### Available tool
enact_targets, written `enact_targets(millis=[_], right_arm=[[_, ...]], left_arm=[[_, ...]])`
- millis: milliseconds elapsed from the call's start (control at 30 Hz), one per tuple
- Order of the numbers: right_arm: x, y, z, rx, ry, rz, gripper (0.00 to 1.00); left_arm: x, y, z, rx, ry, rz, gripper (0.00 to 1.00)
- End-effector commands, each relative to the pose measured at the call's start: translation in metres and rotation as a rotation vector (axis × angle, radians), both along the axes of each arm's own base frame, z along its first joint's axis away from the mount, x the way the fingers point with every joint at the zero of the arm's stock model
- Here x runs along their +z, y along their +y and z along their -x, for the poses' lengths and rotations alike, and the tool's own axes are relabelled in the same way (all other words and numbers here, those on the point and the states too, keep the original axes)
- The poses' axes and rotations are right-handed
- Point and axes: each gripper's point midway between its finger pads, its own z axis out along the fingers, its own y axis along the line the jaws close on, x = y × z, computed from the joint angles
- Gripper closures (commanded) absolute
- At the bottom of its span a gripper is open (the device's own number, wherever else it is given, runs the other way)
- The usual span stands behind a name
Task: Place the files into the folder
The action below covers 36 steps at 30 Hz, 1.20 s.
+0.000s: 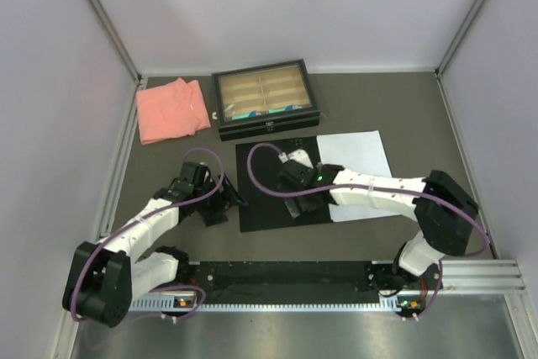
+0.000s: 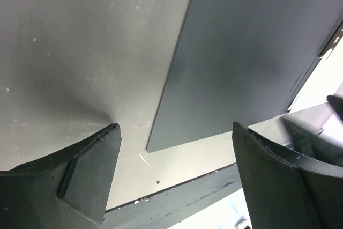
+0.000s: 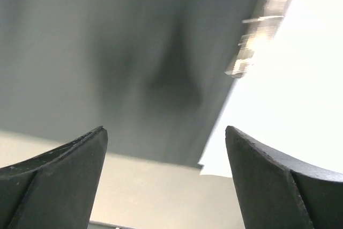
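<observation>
Seen from above, the folder lay open in the middle of the table, with its matte black inside facing up. A white sheet, most likely the files, lay touching the black panel's right side. No print could be read on it.

Your left gripper hung low just beside the panel's left edge, its fingers apart and holding nothing. Your right gripper hovered over the black panel near where black met white, also spread and empty.

The step in hand looked like folding the black cover over the sheet. To do it well, you would slip one left finger under the panel's free edge rather than pressing down on it. You would pinch only the cover, then swing it across in a slow arc. Your right gripper stood in that path, so you would need to draw it clear first. Alternatively, you could rest it lightly on the white sheet so the paper did not slide.
</observation>
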Motion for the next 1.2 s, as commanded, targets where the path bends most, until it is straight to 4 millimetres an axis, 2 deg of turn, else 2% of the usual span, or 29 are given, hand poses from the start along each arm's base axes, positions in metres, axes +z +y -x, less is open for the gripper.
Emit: enact_targets(millis=[0,67,100,133,167,300,400,567,700,767,1167], right_arm=[[0.029,-0.029,-0.047,-0.205,-0.037,-0.162,0.17],[0.034,-0.033,-0.061,-0.209,-0.063,-0.171,0.26],[0.034,-0.036,-0.073,-0.225,-0.073,-0.164,0.48],[0.034,-0.039,-0.079,-0.229,-0.074,-0.144,0.57],[0.033,-0.041,-0.084,-0.232,-0.072,-0.127,0.59],[0.033,-0.042,-0.111,-0.240,-0.077,-0.084,0.54],[0.026,-0.038,-0.120,-0.233,-0.058,-0.081,0.53],[0.016,-0.040,-0.130,-0.243,-0.056,-0.055,0.60],[0.011,-0.039,-0.134,-0.237,-0.047,-0.053,0.62],[0.007,-0.039,-0.135,-0.240,-0.039,-0.057,0.67],[-0.007,-0.039,-0.137,-0.246,-0.029,-0.055,0.69]], left_arm=[[0.013,-0.009,-0.013,0.002,-0.068,0.059,0.12],[0.016,-0.012,-0.012,-0.018,-0.076,0.074,0.12],[0.017,-0.012,-0.011,-0.033,-0.083,0.072,0.12],[0.020,-0.012,-0.009,-0.045,-0.082,0.069,0.12],[0.021,-0.011,-0.008,-0.054,-0.080,0.062,0.12],[0.031,-0.006,-0.006,-0.088,-0.115,0.025,0.12],[0.036,-0.002,-0.003,-0.095,-0.133,0.007,0.12],[0.038,-0.001,-0.002,-0.102,-0.143,0.003,0.12],[0.037,-0.004,-0.004,-0.107,-0.135,0.012,0.12],[0.037,-0.004,-0.006,-0.106,-0.134,0.013,0.12],[0.034,-0.007,-0.009,-0.099,-0.123,0.021,0.13]])
